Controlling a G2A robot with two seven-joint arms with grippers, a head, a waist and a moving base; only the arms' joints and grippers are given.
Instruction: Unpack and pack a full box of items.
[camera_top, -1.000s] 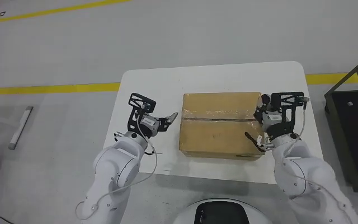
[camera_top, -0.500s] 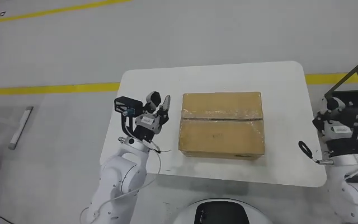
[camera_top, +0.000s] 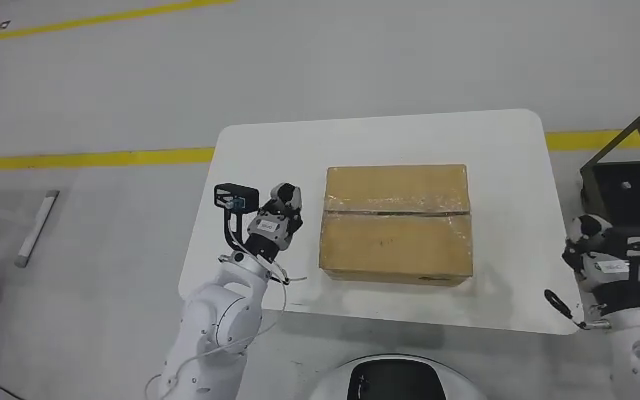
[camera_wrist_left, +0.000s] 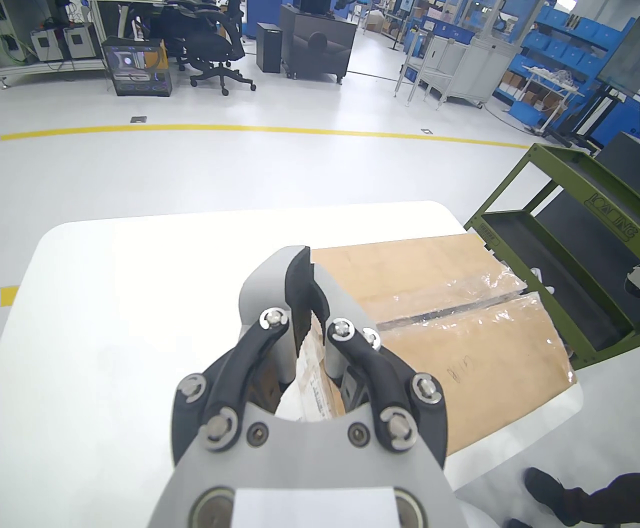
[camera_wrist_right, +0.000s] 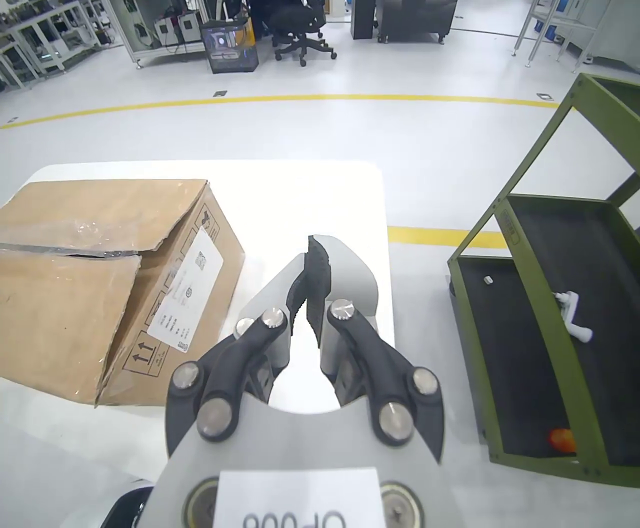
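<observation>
Left pincer and right pincer both together, empty; I'd wedge a tip into the box seam and pry gently.

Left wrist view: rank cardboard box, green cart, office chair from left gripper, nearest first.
1. cardboard box, on the table beside the left gripper.
2. green cart, beyond the box.
3. office chair, past the yellow floor line.

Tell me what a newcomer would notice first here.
A big cardboard box sits in the middle of the white table, top flaps down, with clear tape along the seam. The left gripper, shut, hangs close beside one short end. The right gripper, also shut, is out by the table's opposite edge, next to a green cart.
</observation>
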